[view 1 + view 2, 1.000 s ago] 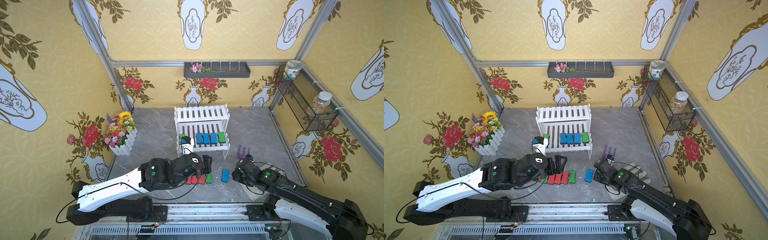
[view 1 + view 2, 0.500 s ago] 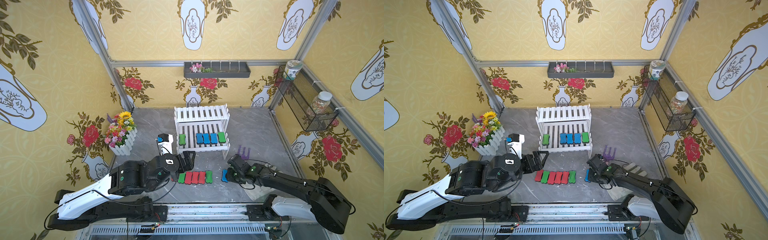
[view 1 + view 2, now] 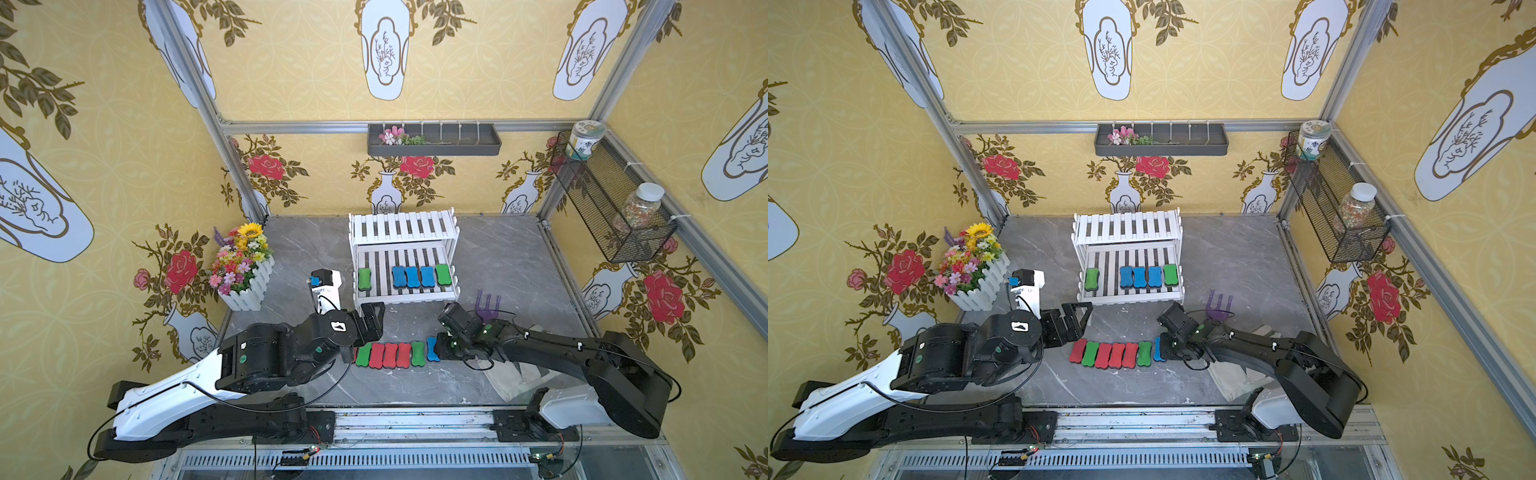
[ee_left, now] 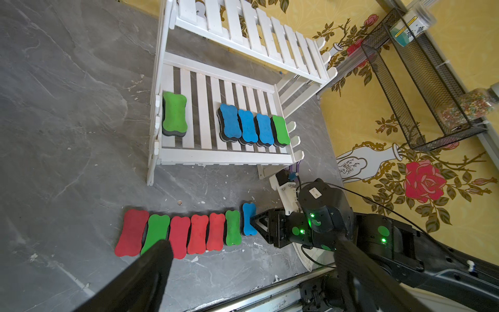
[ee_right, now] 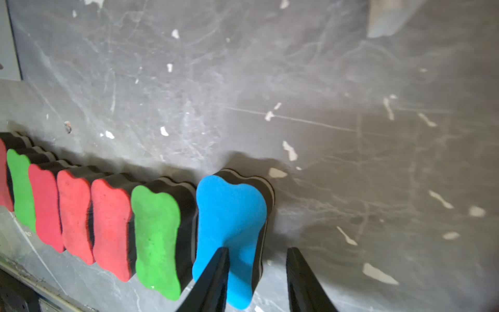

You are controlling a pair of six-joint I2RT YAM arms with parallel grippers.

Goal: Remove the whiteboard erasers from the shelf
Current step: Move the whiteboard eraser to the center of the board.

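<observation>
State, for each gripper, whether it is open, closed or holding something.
Left gripper: open, empty.
Right gripper: partly open, not gripping; one finger over the blue eraser.

In the right wrist view the picture's edge cuts off the end red eraser (image 5: 4,175), and a finger (image 5: 213,278) of the right gripper (image 5: 258,248) covers part of the blue eraser (image 5: 229,210). In the left wrist view the fingers (image 4: 145,275) of the left gripper (image 4: 252,241) are blurred and cropped

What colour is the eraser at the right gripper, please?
The eraser is blue; right wrist view.
</observation>
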